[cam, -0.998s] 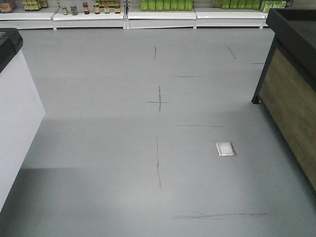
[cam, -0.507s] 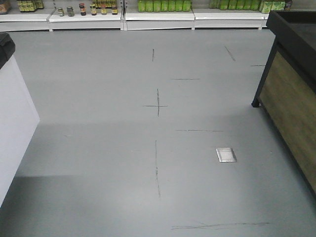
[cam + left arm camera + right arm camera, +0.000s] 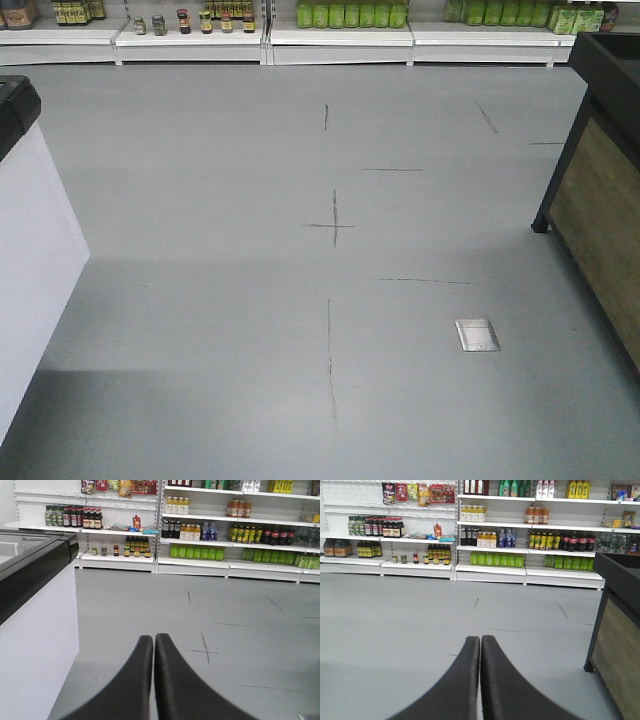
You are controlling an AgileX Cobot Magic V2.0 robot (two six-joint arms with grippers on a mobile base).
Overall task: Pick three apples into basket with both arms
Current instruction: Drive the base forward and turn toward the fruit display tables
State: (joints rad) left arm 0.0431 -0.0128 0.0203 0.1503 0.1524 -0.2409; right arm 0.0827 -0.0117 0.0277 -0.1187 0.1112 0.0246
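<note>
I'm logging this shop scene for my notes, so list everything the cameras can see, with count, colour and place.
smooth grey floor: one, grey with thin dark cross marks, whole foreground
square metal floor plate: one, silver, floor at lower right
white chest cabinet with black top: one, left edge
black-framed wood-panelled stand: one, right edge
white store shelving: one long run, far wall
green bottles: several, low shelf, centre
small dark jars: several, low shelf, left of the green bottles
apples, basket: none in any view
left gripper: one, black, jaws shut, empty
right gripper: one, black, jaws shut, empty
</note>
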